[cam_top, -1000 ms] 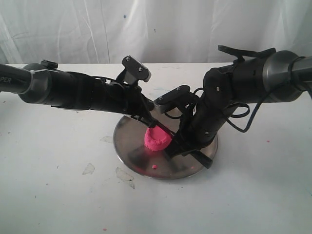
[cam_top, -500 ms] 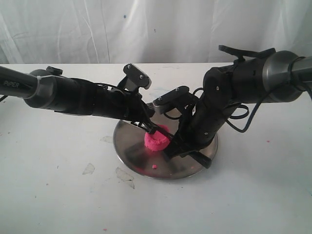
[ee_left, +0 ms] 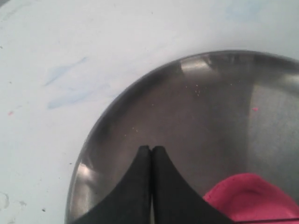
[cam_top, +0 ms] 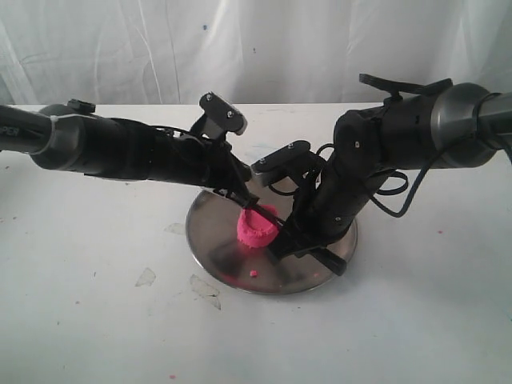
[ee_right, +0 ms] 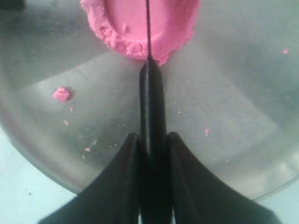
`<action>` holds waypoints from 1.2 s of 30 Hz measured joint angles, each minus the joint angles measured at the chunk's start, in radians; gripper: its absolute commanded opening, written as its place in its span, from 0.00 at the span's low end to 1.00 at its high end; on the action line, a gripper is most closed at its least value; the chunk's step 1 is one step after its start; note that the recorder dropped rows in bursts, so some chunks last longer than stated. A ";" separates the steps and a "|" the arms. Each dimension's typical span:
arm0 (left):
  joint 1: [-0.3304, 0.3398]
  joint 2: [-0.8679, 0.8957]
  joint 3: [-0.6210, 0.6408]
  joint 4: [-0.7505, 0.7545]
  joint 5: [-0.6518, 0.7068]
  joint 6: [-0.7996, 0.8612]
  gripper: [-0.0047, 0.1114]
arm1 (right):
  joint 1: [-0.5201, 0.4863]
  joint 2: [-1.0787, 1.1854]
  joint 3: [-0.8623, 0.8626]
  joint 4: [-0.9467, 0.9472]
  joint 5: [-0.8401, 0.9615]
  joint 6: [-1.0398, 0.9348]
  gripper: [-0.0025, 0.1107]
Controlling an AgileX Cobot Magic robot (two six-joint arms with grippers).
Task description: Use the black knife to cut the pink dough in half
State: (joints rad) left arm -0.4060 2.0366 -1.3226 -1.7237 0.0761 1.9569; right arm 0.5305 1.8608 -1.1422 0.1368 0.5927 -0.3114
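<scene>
The pink dough point(cam_top: 258, 227) lies as a rounded lump on the round steel plate point(cam_top: 214, 240). My right gripper point(cam_top: 290, 238) is shut on the handle of the black knife point(cam_top: 333, 261). In the right wrist view the black knife point(ee_right: 152, 102) runs out from my right gripper point(ee_right: 152, 136), and its thin blade sits edge-down in the middle of the pink dough point(ee_right: 174, 22). My left gripper point(cam_top: 248, 200) is moving, shut, just above the dough's far upper edge. The left wrist view shows my left gripper point(ee_left: 152, 148) with its fingertips together and nothing between them, the pink dough point(ee_left: 254, 196) just beside it.
A tiny pink crumb point(cam_top: 253, 274) point(ee_right: 61, 94) and pink specks lie on the steel plate point(ee_right: 243, 93) point(ee_left: 210, 102). Clear film scraps point(cam_top: 146, 277) point(cam_top: 206, 286) lie on the white table at front left. A white curtain hangs behind.
The left arm shifted slightly right and lower half a second ago, then came back. The right arm and knife have not moved.
</scene>
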 measured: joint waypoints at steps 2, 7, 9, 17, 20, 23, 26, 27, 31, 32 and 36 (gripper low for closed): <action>0.000 -0.018 0.000 0.000 -0.009 0.000 0.04 | 0.000 0.000 0.000 0.000 0.000 0.000 0.02; 0.000 -0.028 0.007 0.000 0.018 0.000 0.04 | 0.000 0.000 0.000 0.000 0.000 -0.002 0.02; 0.000 -0.028 0.016 0.000 0.023 0.000 0.04 | 0.000 0.000 0.000 0.000 0.000 -0.002 0.02; 0.000 -0.026 0.027 0.000 0.029 0.000 0.04 | 0.000 0.000 0.000 0.000 0.000 -0.002 0.02; 0.000 -0.016 0.027 0.000 0.031 0.000 0.04 | 0.000 0.000 0.000 0.000 0.000 -0.002 0.02; 0.000 0.010 0.027 0.000 0.034 0.000 0.04 | 0.000 0.000 0.000 0.000 0.000 -0.002 0.02; 0.000 0.030 0.027 0.000 0.036 0.000 0.04 | 0.000 0.000 0.000 0.000 0.000 -0.004 0.02; 0.000 0.031 0.027 0.000 0.036 0.000 0.04 | 0.000 0.000 0.000 0.000 0.000 -0.004 0.02; 0.000 0.034 0.027 0.000 0.038 0.000 0.04 | 0.000 0.000 0.000 0.000 0.000 -0.004 0.02; 0.000 0.034 0.027 0.000 0.038 0.000 0.04 | 0.000 0.000 0.000 0.000 0.002 -0.004 0.02; 0.000 0.036 0.027 0.000 0.038 0.000 0.04 | 0.000 0.000 0.000 0.000 0.020 -0.004 0.02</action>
State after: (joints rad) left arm -0.4060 2.0725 -1.2956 -1.7237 0.1137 1.9569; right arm 0.5305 1.8608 -1.1422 0.1368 0.6124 -0.3152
